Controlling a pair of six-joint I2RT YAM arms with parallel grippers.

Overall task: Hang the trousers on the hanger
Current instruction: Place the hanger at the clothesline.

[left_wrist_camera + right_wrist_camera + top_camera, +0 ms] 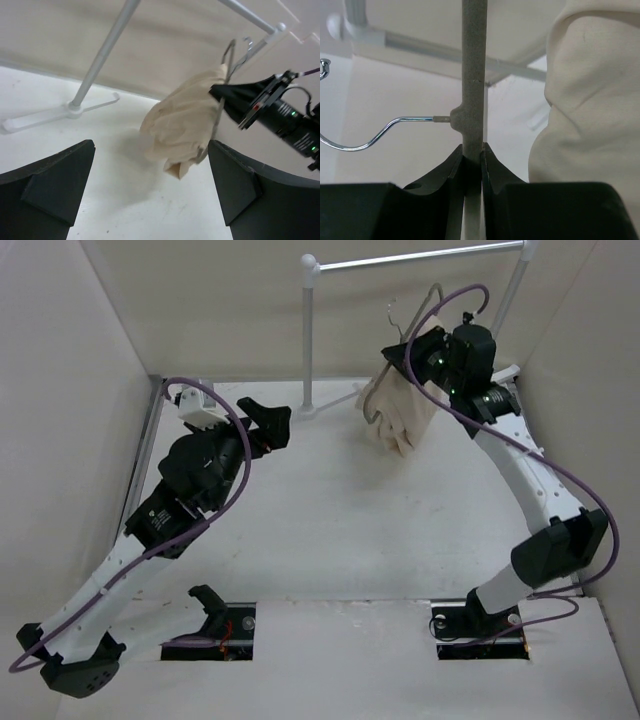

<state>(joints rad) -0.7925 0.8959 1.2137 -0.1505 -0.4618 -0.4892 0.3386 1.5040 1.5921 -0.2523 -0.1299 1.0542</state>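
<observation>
Beige, soft, wrinkly cotton trousers (402, 418) are bunched in a lumpy fold over a thin grey-brown hanger with rounded corners (471, 75). The bundle is near the far right corner of the white bench (330, 530), beside the white tubular garment rack (310, 340). In the left wrist view the cloth (182, 127) hangs above the bench surface with a soft shadow under it. Its lower end is a loose doubled flap. Seams and creases show; pockets cannot be made out. Any writing on the arms is too small to read.

The right gripper (472, 152) has its jaws pressed together on the hanger's matte bar, just below the joint where the silver wire hook (355, 144) branches off. The cloth (592, 105) lies just right of the pinch. The hook curls free, with the rack's rail (435, 45) behind it.

The left gripper (151, 150) has its jaws spread wide with nothing between them. It is toward the far left of the bench, well apart from the trousers and facing them.
</observation>
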